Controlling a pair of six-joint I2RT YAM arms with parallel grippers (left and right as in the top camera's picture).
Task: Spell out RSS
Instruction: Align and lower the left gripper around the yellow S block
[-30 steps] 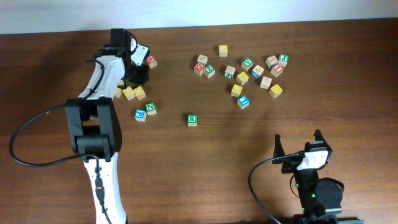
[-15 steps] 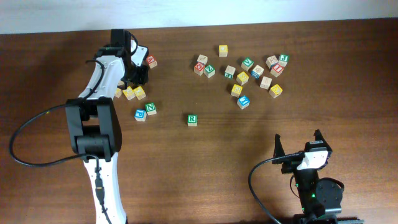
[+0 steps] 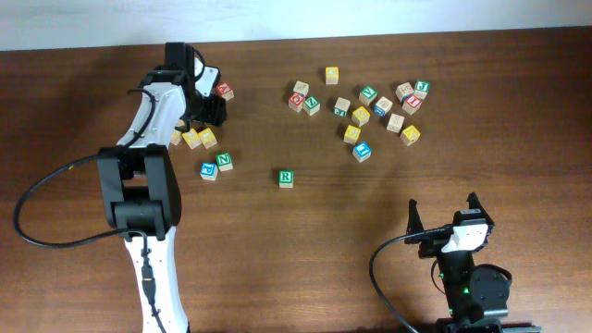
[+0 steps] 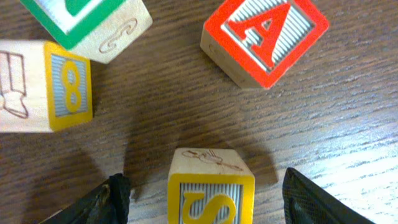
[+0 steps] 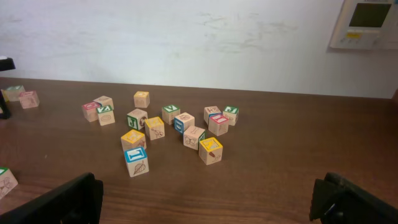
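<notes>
The green-faced R cube (image 3: 287,178) lies alone mid-table. In the left wrist view a yellow-faced S cube (image 4: 211,193) stands on the wood between my left gripper's (image 4: 208,196) fingers (image 4: 114,200), with a gap on each side, so the gripper is open. From overhead, that gripper (image 3: 202,115) hovers at the far left, covering the S cube. Yellow-faced cubes (image 3: 361,116) lie in the right cluster, their letters unreadable. My right gripper (image 3: 444,218) rests open near the front edge, its jaws wide with nothing between them (image 5: 211,200).
A red A cube (image 4: 264,40), a yellow 8 cube (image 4: 46,84) and a green-faced cube (image 4: 93,18) lie just beyond the left fingers. Two yellow cubes (image 3: 200,139), a blue cube (image 3: 208,170) and the green N cube (image 3: 225,162) sit nearby. Several mixed cubes (image 3: 370,106) are scattered at the back right.
The left gripper has opened wider beside the red A cube. The cubes and the right arm have not moved.
</notes>
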